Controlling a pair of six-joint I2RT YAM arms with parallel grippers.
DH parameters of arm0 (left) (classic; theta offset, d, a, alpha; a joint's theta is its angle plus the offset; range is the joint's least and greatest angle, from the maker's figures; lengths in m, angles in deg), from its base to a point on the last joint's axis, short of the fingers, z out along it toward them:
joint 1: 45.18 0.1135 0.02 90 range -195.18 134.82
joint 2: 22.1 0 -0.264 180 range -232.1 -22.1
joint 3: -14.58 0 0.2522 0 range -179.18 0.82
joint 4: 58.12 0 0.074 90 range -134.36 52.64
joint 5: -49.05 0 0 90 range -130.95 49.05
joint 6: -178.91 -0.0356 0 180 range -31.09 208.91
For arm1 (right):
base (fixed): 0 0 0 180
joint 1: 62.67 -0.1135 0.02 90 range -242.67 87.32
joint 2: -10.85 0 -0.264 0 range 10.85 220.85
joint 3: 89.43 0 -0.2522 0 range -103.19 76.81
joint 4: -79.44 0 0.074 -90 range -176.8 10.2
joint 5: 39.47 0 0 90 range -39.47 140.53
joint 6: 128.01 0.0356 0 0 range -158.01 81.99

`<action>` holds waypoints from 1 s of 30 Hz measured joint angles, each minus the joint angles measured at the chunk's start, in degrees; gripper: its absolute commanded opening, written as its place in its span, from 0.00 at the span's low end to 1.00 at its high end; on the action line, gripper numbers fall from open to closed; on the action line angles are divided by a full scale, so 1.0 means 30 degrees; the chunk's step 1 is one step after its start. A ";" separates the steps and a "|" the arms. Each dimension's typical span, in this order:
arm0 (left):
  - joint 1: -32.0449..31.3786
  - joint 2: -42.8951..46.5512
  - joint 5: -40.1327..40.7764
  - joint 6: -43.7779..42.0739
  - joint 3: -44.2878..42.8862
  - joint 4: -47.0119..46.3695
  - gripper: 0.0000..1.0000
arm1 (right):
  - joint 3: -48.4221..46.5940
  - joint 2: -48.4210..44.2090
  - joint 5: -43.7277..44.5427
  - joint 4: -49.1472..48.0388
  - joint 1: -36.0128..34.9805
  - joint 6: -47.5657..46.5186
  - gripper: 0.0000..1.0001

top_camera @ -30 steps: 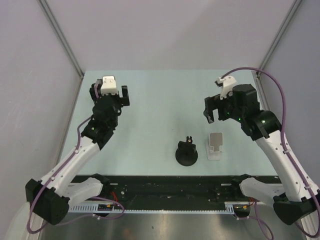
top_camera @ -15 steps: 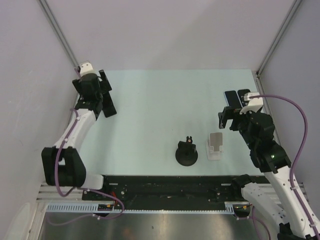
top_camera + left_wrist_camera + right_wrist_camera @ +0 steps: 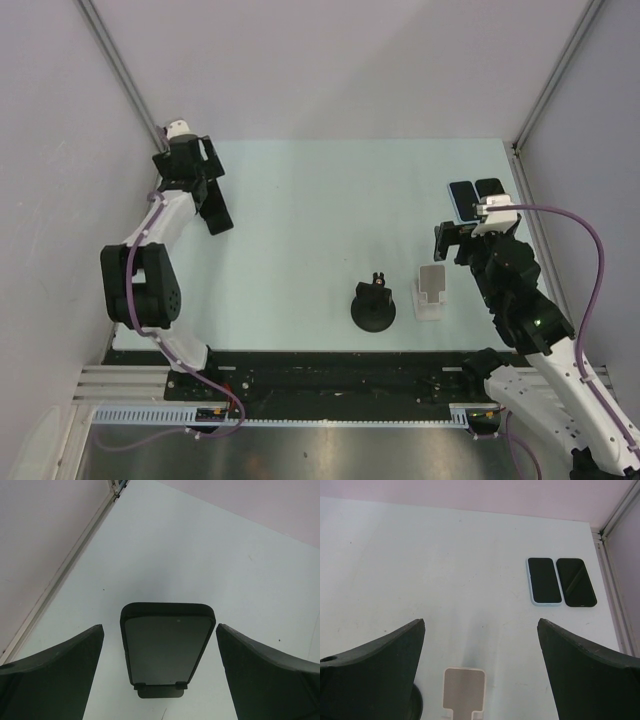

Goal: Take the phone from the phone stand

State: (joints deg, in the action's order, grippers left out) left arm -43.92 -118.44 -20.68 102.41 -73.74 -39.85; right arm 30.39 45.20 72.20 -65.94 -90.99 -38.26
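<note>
The left claw (image 3: 159,626) is spread wide and holds nothing. Its two fingers (image 3: 60,665) stand either side of one dark phone (image 3: 167,642), with bare table showing in the gap on each side. The phone's bottom edge sits in the lip of a dark phone stand (image 3: 159,691). This is at the far left of the pale table (image 3: 320,220), close to the left wall. In the overhead view the claw covers that spot, and I cannot pick out the phone there.

The right claw (image 3: 481,625) is also spread wide and empty, over the right side of the table. Just near of it stands one pale stand (image 3: 464,686) with nothing on it. To its left is one black round-based holder (image 3: 374,305), also bare.

Beyond the right claw, at the far right edge, two more phones lie flat side by side. One is in a light blue case (image 3: 544,580) and one is black (image 3: 576,582).

That makes three phones, and three stands or holders.
</note>
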 measured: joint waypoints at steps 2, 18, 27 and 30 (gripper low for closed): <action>0.0000 -0.0342 0.0007 -0.0015 -0.0102 0.0029 1.00 | 0.0117 0.0036 0.0168 -0.0168 -0.0131 -0.0233 1.00; 0.0000 -0.2025 0.0000 -0.0240 -0.0423 0.0262 0.78 | 0.0226 0.0627 0.0168 -0.0663 -0.0364 -0.0794 1.00; 0.0000 -0.1953 -0.0335 -0.0357 -0.0423 0.0299 0.40 | 0.0226 0.0707 -0.0036 -0.0678 -0.0372 -0.0794 1.00; 0.0000 -0.1727 -0.0393 -0.0350 -0.0408 0.0539 0.32 | 0.0219 0.0707 -0.0138 -0.0707 -0.0386 -0.0794 1.00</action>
State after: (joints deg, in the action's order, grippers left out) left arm -43.92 -123.62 -21.86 101.36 -74.97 -38.23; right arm 31.05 47.32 71.79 -68.06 -92.15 -40.64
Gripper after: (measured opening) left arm 0.786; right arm 0.995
